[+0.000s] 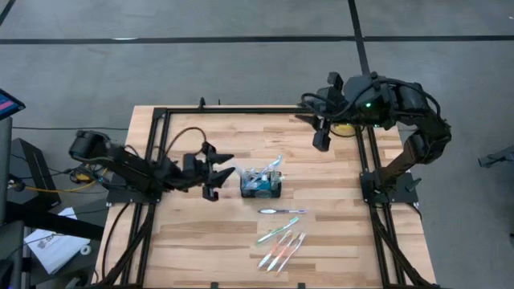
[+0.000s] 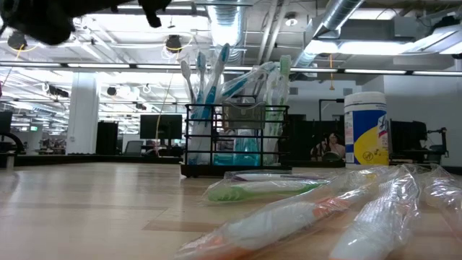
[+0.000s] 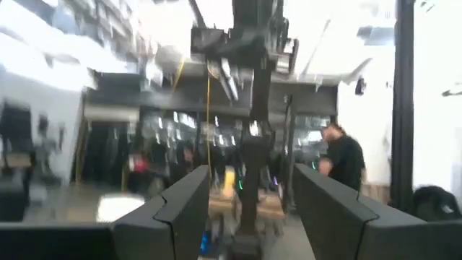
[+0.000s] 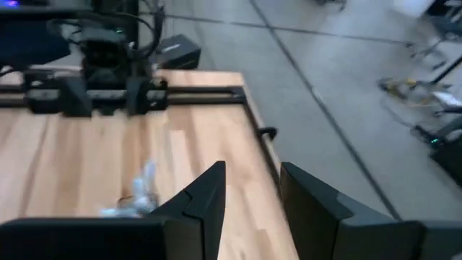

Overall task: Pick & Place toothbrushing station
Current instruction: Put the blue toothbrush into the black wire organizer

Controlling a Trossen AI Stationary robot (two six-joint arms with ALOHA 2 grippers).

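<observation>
A: Several wrapped toothbrushes (image 2: pixel 303 217) nearest, lying loose on the wooden table (image 1: pixel 201 241), in clear packets, some touching one another.

B: And behind those?

A: Next, the toothbrushing station (image 1: pixel 263 186): a black wire-mesh caddy, upright near the middle of the table, well apart from every edge. Packed with standing brushes (image 2: pixel 209 79), handles leaning out over the rim. Cannot tell which compartment for which brush.

B: Any pincer on it?

A: None. Left gripper (image 1: pixel 227 164) just to the caddy's left, raised above the tabletop, pointing slightly upward. Fingers partly open, nothing between them, no contact with the mesh.

B: And the right one?

A: Farther back. Right gripper (image 1: pixel 322 143) hanging over the table's far right corner, well apart from the caddy. Fingers parted by a narrow gap, empty too.

B: Anything else back there?

A: Only a white cylindrical tub (image 2: pixel 366 130) with a yellow and blue label, standing upright beyond the caddy and to its right. Then, past the table, a brightly lit room of desks and monitors, with a person (image 2: pixel 333 146) sitting far off.
</observation>
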